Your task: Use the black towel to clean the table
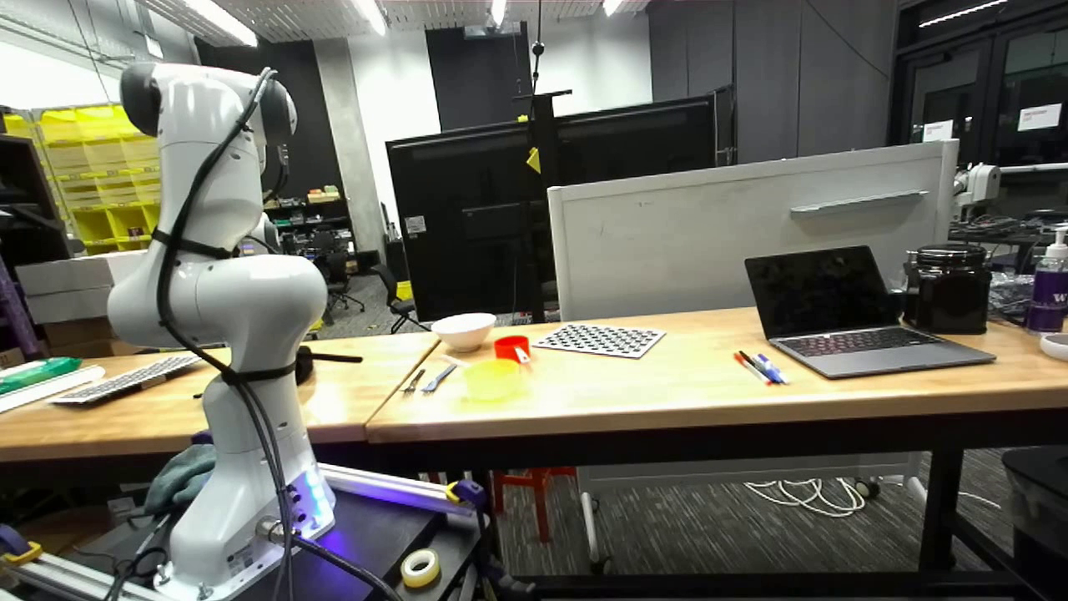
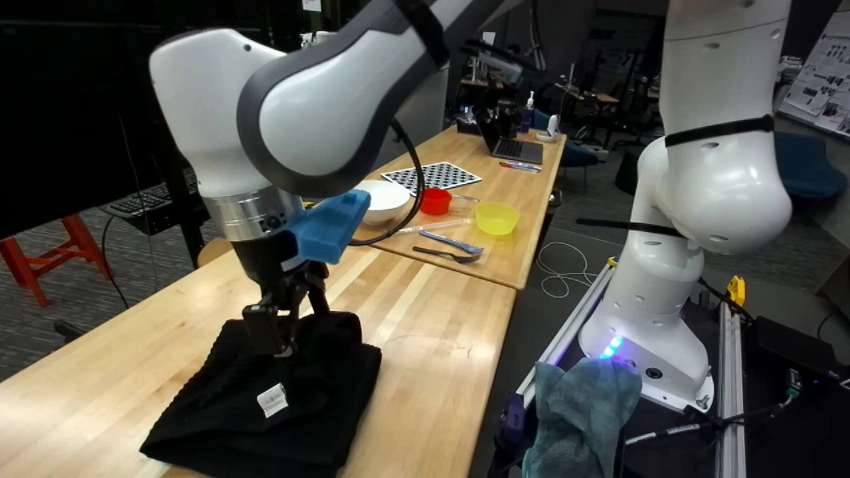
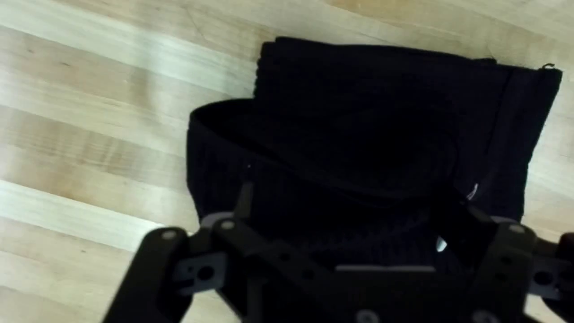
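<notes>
Standing wide apart, the jaws were low over the black towel (image 2: 309,425), loosely folded on the worktop (image 2: 425,405) and seemingly ungripped; grasping and wiping probably remained, with no cleaning evident.

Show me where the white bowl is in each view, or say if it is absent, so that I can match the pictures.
In an exterior view: the white bowl, slightly left of centre, beside the red cup.
In an exterior view: the white bowl, slightly left of and above centre, partly behind the blue piece.
Wrist view: not in it.
Shared landmark: the light wooden table, in all three views.
</notes>
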`<state>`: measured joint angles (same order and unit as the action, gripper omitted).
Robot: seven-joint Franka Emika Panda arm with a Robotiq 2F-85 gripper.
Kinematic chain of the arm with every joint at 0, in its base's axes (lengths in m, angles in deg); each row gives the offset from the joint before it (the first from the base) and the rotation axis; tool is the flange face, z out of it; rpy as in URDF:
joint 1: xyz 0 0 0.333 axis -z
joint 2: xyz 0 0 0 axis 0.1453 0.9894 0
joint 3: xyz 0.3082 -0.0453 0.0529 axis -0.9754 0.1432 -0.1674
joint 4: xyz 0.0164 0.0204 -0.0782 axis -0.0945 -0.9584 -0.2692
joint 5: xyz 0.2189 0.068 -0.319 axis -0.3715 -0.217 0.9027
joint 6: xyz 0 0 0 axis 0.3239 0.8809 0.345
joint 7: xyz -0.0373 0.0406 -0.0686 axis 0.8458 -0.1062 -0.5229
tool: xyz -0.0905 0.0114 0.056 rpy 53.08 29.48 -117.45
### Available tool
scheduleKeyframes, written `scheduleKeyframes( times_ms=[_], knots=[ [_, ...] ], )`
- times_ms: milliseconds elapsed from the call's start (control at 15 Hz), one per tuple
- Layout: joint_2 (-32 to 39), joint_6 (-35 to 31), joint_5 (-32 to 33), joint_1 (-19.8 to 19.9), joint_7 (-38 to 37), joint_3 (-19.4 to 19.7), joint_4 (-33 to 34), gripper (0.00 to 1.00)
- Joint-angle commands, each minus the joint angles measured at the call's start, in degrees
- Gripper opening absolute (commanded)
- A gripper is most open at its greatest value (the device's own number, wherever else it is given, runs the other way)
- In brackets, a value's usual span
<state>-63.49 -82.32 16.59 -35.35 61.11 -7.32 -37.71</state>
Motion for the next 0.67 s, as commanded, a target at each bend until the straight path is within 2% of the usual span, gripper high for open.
scheduleKeyframes(
  times_ms=[0,600],
  knots=[
    [2.7,0.7,-1.1,-1.2,2.0,0.2,2.9,1.0],
    [8.3,-0.2,-1.6,-1.9,4.3,0.7,5.9,1.0]
  ],
)
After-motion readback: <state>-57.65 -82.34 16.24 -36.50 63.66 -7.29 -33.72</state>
